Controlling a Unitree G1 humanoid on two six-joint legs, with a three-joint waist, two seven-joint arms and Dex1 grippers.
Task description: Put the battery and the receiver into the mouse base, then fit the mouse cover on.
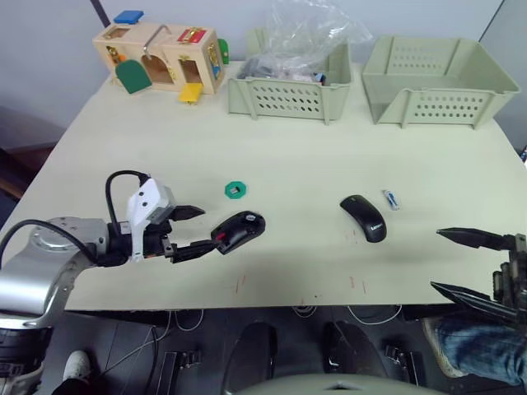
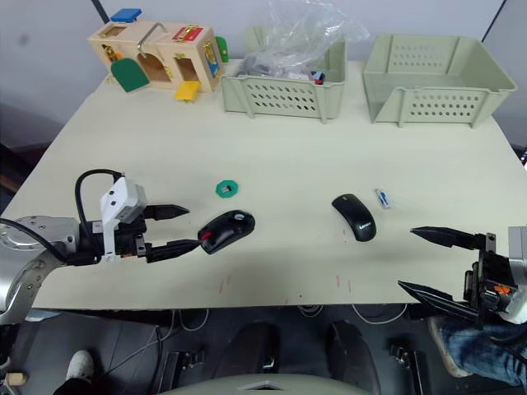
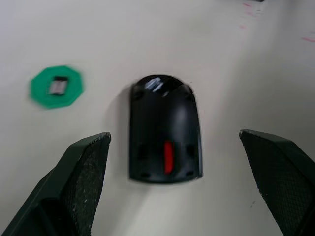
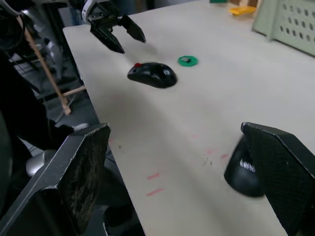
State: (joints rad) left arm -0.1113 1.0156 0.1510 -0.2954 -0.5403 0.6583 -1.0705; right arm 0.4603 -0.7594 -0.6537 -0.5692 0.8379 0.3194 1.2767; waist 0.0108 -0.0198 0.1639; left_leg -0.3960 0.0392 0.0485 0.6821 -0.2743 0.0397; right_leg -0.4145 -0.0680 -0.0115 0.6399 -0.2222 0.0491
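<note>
Low at the frame's left, the left gripper (image 1: 191,230) spreads wide, fingers apart just short of the mouse base (image 1: 239,231). Its wrist view reveals a red strip on the base's upper side. Right of centre lie the mouse cover (image 1: 364,217) and the battery (image 1: 391,199). Lower right, the right gripper (image 1: 461,262) gapes wide, holding nothing.

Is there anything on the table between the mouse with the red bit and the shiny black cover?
No. Between the mouse base and the mouse cover the table is bare, as the left eye view shows.
</note>
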